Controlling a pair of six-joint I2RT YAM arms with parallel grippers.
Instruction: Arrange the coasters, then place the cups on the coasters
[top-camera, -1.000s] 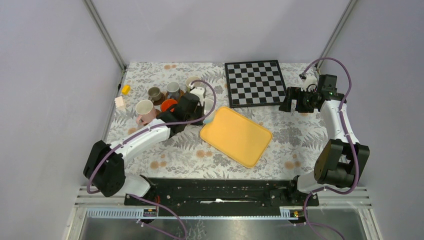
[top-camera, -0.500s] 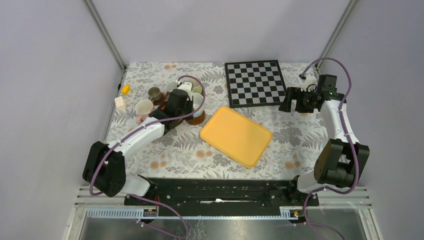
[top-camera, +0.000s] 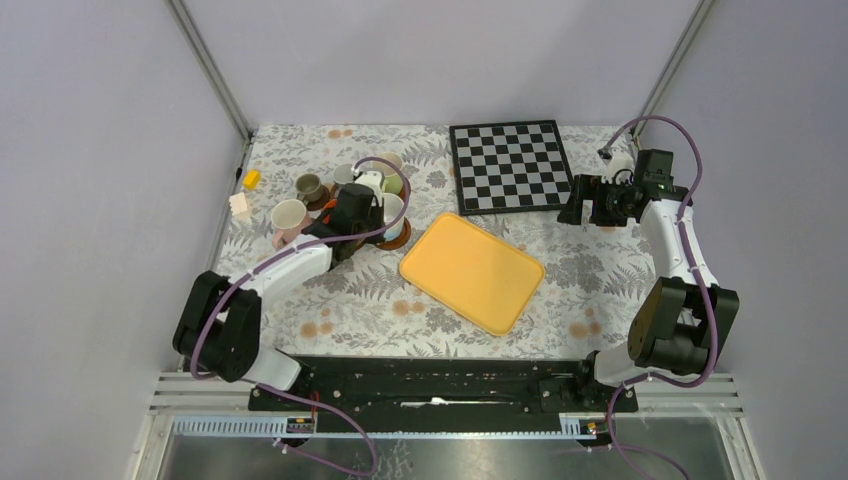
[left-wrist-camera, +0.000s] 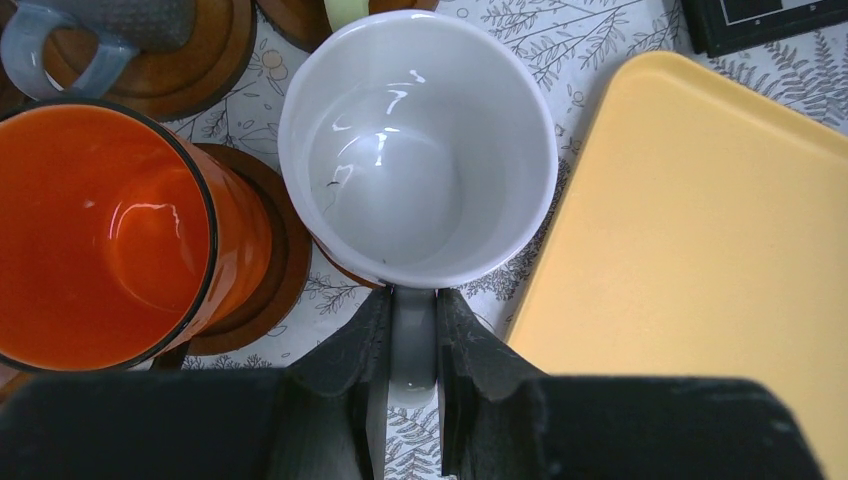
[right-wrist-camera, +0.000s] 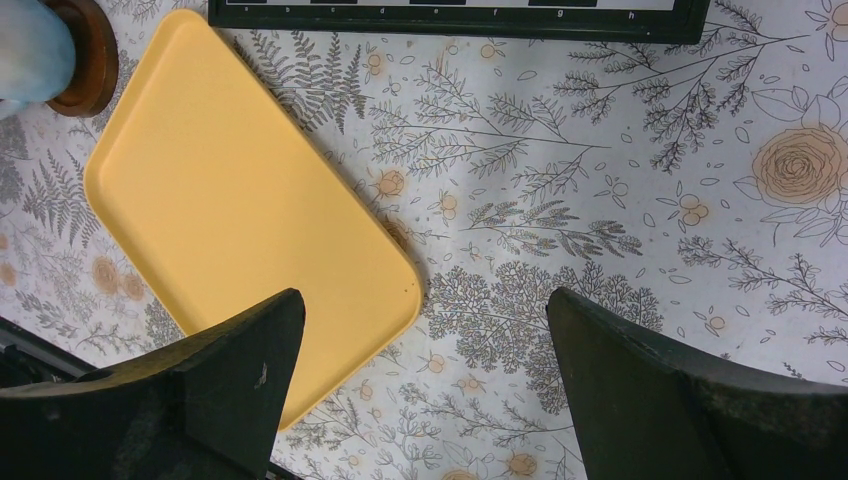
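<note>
- My left gripper (left-wrist-camera: 412, 312) is clamped on the handle of the white cup (left-wrist-camera: 418, 150), one finger (left-wrist-camera: 362, 345) pressing each side of the handle.
- From the left wrist, the white cup sits at 12 o'clock from my fingertips, upright and empty. A sliver of a dark-brown coaster (left-wrist-camera: 340, 264) shows under its 7 o'clock edge. I cannot tell whether the cup's base rests on it.
- The orange-red cup (left-wrist-camera: 110, 230) stands at 9 o'clock of the white cup, just beside it, on a second coaster (left-wrist-camera: 275, 275).
- At 11 o'clock the blue-grey cup (left-wrist-camera: 100, 30) sits on a third coaster (left-wrist-camera: 195, 75).
- The yellow tray (left-wrist-camera: 700, 240) lies at 3 o'clock, just beside the white cup.
- From above, the left gripper (top-camera: 372, 212) and the cluster of cups are at 9 o'clock of the tray, and the chessboard (top-camera: 510, 165) is at 12 o'clock.
- My right gripper (right-wrist-camera: 422, 300) hangs over bare floral tablecloth (right-wrist-camera: 600, 200) with its jaws wide apart, holding nothing. It is at 3 o'clock of the chessboard, well apart from the cups.
</note>
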